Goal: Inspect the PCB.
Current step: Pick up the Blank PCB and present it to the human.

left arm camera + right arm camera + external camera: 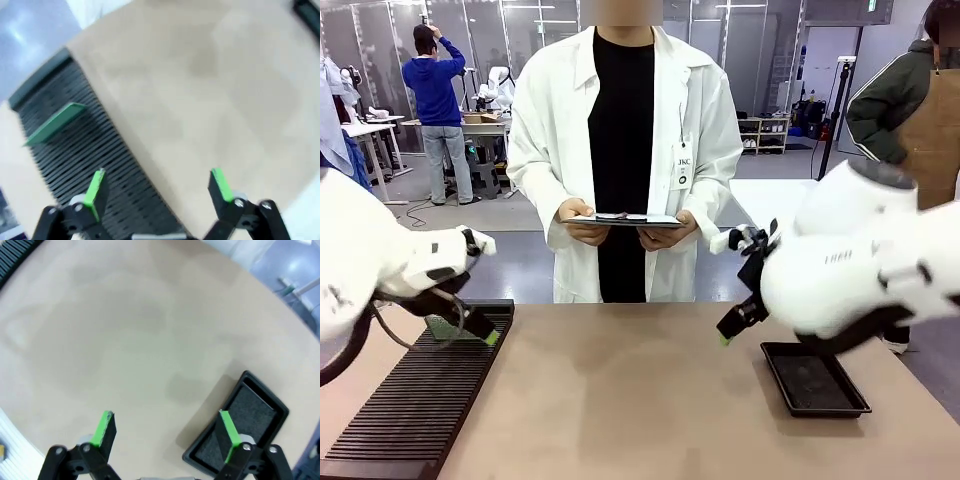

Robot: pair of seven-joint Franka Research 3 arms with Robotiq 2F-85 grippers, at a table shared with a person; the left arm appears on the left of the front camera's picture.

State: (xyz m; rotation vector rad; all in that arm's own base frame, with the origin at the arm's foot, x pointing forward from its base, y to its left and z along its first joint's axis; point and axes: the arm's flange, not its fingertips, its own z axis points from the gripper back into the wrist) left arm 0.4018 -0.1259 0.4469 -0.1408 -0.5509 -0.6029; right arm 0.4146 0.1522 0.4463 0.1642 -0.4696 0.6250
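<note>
The green PCB (52, 122) stands tilted on edge in the slots of a black ribbed rack (85, 160), also seen as the PCB (442, 327) at the table's left. My left gripper (157, 190) hovers open above the rack's edge, short of the board, with nothing between its green pads (95, 190). My right gripper (166, 431) is open and empty over bare table, beside a shallow black tray (245, 420). In the front view the right gripper (728, 335) hangs just left of the tray (815, 380).
A person in a white coat stands at the far edge holding a white clipboard (625, 220) in both hands. The long rack (410, 400) runs down the left side to the near edge. The tabletop (620, 390) lies bare between rack and tray.
</note>
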